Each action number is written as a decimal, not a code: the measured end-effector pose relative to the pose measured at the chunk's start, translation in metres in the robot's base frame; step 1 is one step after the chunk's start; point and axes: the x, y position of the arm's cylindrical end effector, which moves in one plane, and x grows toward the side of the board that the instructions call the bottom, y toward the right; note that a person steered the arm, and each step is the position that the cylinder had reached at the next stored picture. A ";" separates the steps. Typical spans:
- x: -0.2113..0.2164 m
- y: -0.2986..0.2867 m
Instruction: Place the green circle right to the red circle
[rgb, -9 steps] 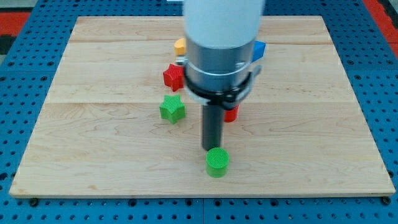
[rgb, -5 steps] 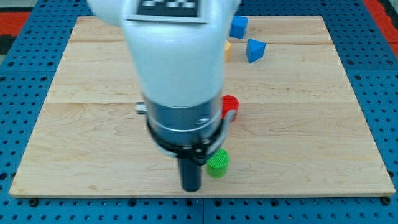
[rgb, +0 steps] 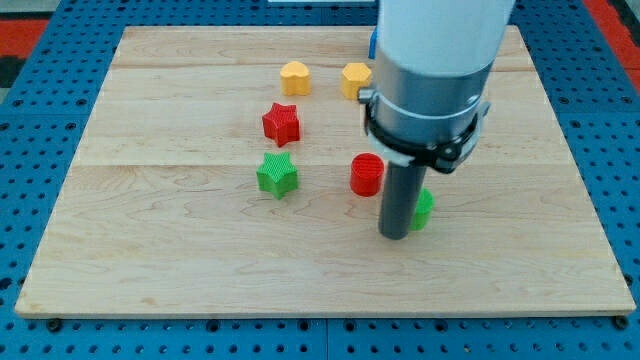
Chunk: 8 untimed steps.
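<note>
Wooden board (rgb: 150, 250), green circle (rgb: 424, 208) half hidden behind my tip (rgb: 394, 236), ribbed side

No writing, label, brand, number or sign can be read anywhere here. The blocks, the wooden board (rgb: 150, 250) and the arm's pale housing (rgb: 440, 40) all show plain surfaces with no lettering.
</note>
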 end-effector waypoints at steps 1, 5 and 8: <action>-0.014 0.025; -0.021 0.090; -0.081 0.110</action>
